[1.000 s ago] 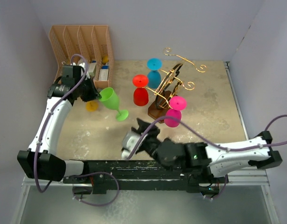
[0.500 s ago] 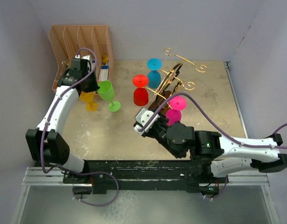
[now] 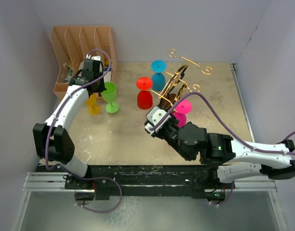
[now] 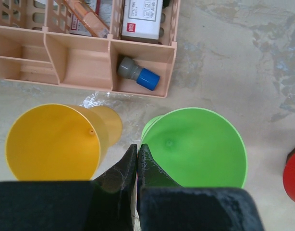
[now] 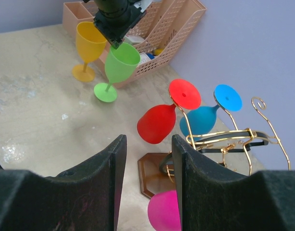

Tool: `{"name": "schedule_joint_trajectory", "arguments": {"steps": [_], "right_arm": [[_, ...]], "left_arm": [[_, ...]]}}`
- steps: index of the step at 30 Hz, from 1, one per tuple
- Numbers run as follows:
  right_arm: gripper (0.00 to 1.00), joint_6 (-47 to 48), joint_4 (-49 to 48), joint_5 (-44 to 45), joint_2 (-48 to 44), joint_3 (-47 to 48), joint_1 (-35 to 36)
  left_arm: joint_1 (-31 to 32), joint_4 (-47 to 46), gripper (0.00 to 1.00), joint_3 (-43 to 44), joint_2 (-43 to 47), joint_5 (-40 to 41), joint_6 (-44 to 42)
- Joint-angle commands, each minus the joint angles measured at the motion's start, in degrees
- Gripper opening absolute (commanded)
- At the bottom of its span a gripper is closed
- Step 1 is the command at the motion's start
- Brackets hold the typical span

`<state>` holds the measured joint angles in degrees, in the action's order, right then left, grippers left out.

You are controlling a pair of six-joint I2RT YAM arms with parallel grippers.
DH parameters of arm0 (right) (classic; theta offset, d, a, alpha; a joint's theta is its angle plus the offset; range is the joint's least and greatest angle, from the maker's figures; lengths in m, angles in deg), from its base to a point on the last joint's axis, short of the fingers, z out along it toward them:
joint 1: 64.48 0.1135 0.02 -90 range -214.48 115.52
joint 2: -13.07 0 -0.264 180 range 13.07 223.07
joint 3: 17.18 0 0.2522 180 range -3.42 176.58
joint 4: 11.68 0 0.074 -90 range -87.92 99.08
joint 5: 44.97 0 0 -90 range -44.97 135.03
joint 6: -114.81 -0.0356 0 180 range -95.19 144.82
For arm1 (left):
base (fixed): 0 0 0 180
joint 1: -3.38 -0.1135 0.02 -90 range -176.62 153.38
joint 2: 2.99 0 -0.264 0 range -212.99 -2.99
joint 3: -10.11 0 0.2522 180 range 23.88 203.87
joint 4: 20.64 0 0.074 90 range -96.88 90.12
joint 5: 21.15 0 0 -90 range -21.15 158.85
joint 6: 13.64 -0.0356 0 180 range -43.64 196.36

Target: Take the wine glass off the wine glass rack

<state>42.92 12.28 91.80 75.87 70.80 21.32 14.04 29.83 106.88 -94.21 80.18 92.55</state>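
The green wine glass (image 4: 195, 147) stands upright on the counter (image 5: 37, 96), off the wine glass rack (image 5: 150, 173) and well to its left. It is just beside a yellow wine glass (image 4: 54, 142) and in front of the tan desk organizer (image 4: 85, 62). The left arm's fingers (image 4: 124, 174) are pinched together on the green glass's rim, on the side nearest the yellow one. Red (image 5: 157, 124), blue (image 5: 200, 119) and pink (image 5: 164, 211) wine glasses hang upside down from the rack's gold wire arms. The right arm's fingers (image 5: 106, 173) are spread apart and hold nothing. They hover above the counter near the rack's wooden base, close to the pink glass.
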Motion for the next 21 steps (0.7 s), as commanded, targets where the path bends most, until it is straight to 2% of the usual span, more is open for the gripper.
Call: {"name": "schedule_joint_trajectory", "arguments": {"steps": [1,16,21], "right_arm": [[0.45,-1.08,-2.46,0.25,-1.45,-0.47,-0.37],[0.46,-0.47,-3.16,0.51,-2.51,-1.45,-0.52],[0.46,-0.43,-2.88,0.52,-2.34,-1.12,-0.56]], "left_arm": [[0.14,-4.09,0.0,2.14,-0.13,3.4,-1.26],[0.16,-7.8,0.01,-1.4,-1.87,5.05,-0.78],[0.15,-7.33,0.04,-0.84,-3.47,5.32,-0.72]]}}
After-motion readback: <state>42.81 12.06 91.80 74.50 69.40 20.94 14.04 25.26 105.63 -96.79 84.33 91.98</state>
